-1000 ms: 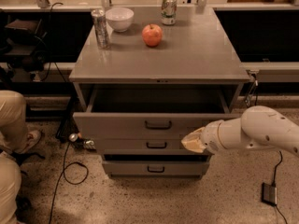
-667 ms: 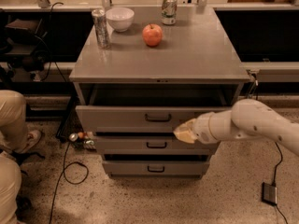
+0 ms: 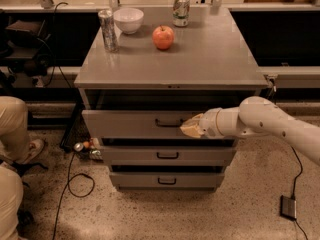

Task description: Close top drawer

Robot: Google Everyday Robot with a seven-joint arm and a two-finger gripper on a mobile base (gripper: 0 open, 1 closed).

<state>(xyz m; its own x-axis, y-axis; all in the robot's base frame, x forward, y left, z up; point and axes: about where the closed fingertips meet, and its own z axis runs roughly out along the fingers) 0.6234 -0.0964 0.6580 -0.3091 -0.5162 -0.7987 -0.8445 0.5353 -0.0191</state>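
The top drawer [image 3: 125, 124] is a wide gray metal drawer under the cabinet's top. It is pulled out a little, with a dark gap above its front. Its small dark bar handle [image 3: 167, 122] sits at the centre of the front. My gripper [image 3: 189, 128] reaches in from the right on a white arm [image 3: 270, 121]. It rests against the drawer front just right of the handle.
Two shorter gray drawers [image 3: 167, 156] sit below. On the cabinet top [image 3: 210, 59] stand a tall can [image 3: 108, 30], a white bowl [image 3: 128, 20], a red apple [image 3: 163, 37] and another can [image 3: 181, 9]. A person's legs [image 3: 12, 134] are at the left. Cables [image 3: 75, 184] lie on the floor.
My gripper has moved left along the drawer front towards the handle, and the top drawer has gone further in.
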